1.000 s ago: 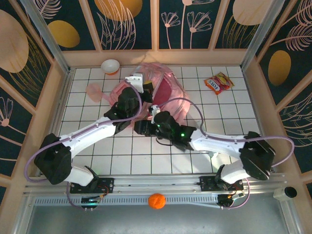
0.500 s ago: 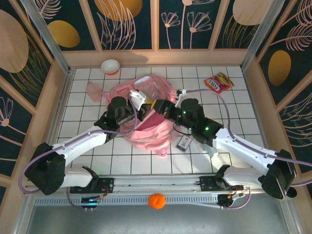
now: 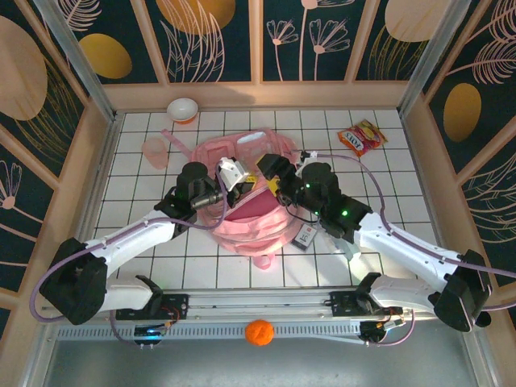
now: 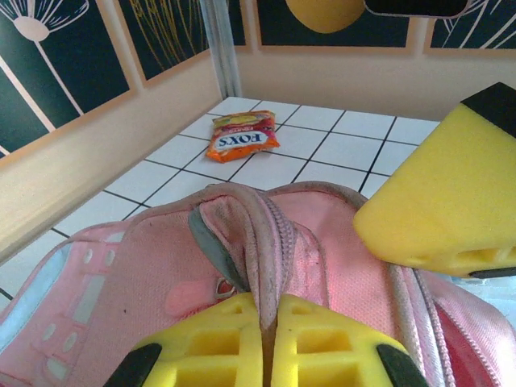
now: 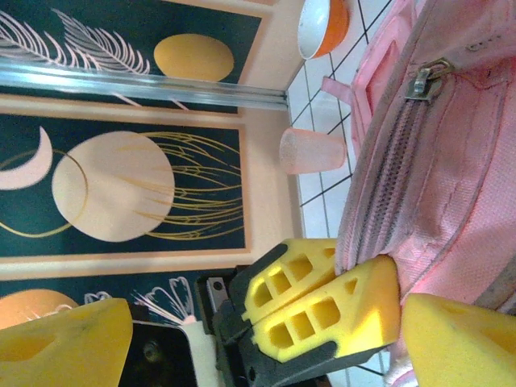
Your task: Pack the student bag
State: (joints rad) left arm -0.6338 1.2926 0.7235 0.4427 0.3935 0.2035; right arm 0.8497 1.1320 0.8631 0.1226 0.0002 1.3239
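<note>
The student bag (image 3: 250, 222), a big soft pink backpack, lies in the middle of the tiled table. My left gripper (image 3: 242, 187) is at its upper opening. In the left wrist view my left gripper (image 4: 270, 305) is shut on the bag's (image 4: 121, 274) zipper edge, which rises in a fold between the yellow fingers. My right gripper (image 3: 272, 176) is close by on the right, over the same edge. In the right wrist view my right gripper (image 5: 266, 322) stands open, its yellow fingers (image 5: 64, 343) wide apart either side of the left gripper's pinch on the bag (image 5: 459, 161).
A FOXS snack packet (image 3: 362, 137) lies at the back right. A translucent pink cup (image 3: 155, 148) and an orange-and-white bowl (image 3: 183, 109) stand at the back left. A small light flat device (image 3: 305, 235) lies beside the bag's right. An orange ball (image 3: 259, 331) sits on the front rail.
The right arm swung from the near centre up to the bag's right side and its jaws widened. The bag has dropped lower and flatter. The left gripper kept its hold.
</note>
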